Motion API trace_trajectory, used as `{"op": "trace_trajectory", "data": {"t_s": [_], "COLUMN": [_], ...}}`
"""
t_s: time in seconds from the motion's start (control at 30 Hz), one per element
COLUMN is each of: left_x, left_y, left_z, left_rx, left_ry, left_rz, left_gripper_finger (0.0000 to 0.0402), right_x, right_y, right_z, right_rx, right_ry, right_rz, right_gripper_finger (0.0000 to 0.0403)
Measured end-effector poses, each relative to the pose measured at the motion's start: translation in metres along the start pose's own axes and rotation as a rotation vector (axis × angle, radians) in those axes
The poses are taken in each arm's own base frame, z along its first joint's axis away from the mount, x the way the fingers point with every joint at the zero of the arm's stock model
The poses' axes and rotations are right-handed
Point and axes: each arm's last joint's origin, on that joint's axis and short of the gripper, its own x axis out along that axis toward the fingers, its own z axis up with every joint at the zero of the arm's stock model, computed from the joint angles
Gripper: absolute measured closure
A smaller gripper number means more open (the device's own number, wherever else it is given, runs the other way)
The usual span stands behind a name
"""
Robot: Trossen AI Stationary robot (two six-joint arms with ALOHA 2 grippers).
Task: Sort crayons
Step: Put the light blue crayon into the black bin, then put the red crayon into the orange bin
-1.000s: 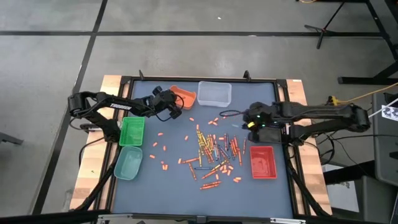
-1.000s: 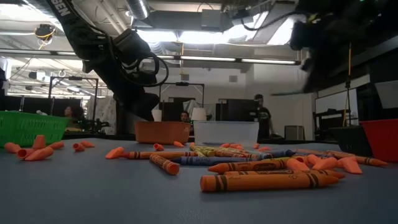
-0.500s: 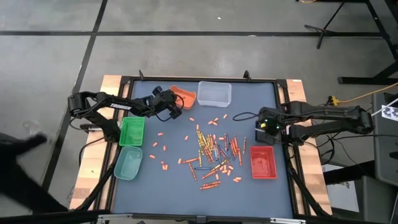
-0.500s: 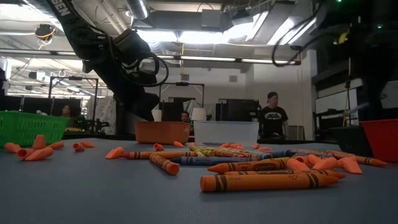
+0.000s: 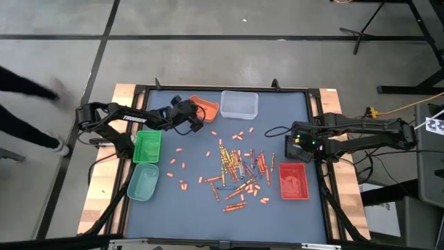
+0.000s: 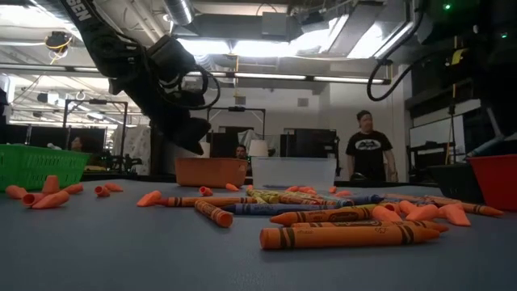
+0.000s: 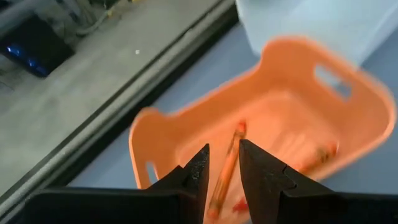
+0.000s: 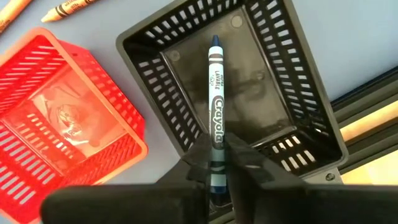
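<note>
Many crayons (image 5: 239, 170) lie scattered mid-table, with short orange pieces to their left. My right gripper (image 8: 217, 149) is shut on a dark blue crayon (image 8: 215, 93) above a black basket (image 8: 261, 81) at the table's right edge (image 5: 300, 142). My left gripper (image 7: 224, 162) hangs over the orange tray (image 7: 280, 124) at the far left (image 5: 194, 125). Its fingers are a little apart. An orange crayon (image 7: 229, 158) shows in the gap with space on both sides. Other crayons lie on the tray's floor. My right gripper pinches the dark blue crayon's near end (image 8: 216, 163) between its two fingers. The crayon lies along the fingers and sticks out past their tips, its far tip (image 8: 216, 40) over the basket's floor. The fingers come from above. The crayon is lifted clear of the table.
A red basket (image 5: 293, 180) sits just nearer than the black one. A clear tray (image 5: 239, 104) stands beside the orange tray at the far edge. A green basket (image 5: 147, 146) and a teal tray (image 5: 143, 182) stand at the left. A person (image 6: 371, 153) stands beyond the table.
My right gripper has gone from beside the crayon pile toward the table's right edge, and now hangs over the black basket with the blue crayon. A person has walked across the room behind the table.
</note>
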Motion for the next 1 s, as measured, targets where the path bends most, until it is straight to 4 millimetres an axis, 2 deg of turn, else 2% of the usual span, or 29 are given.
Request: {"op": "trace_trajectory", "data": {"t_s": [0.27,0.47,0.67,0.8,1.0], "left_x": [-0.002,-0.006,-0.024,-0.046,-0.082], "left_y": [-0.001,-0.011,-0.043,-0.072,-0.11], "left_z": [0.018,0.024,0.022,0.017,0.004], "left_rx": [-0.08,-0.114,-0.1,-0.039,0.062], "left_ry": [-0.171,-0.232,-0.226,-0.226,-0.228], "left_rz": [-0.037,-0.267,-0.549,-0.715,-0.872], "left_gripper_finger": [0.0329,0.0329,0.0329,0.0329,0.0329], "right_x": [0.0,0.0,0.0,0.0,0.0], "right_y": [0.0,0.0,0.001,0.001,0.001], "right_z": [0.0,0.0,0.001,0.002,0.002], "right_rx": [0.0,-0.001,-0.002,-0.002,-0.002], "right_ry": [0.0,-0.003,-0.012,-0.022,-0.022], "right_rz": [-0.001,0.001,0.005,0.009,0.01], "right_gripper_finger": [0.033,0.0309,0.0307,0.0307,0.0308]}}
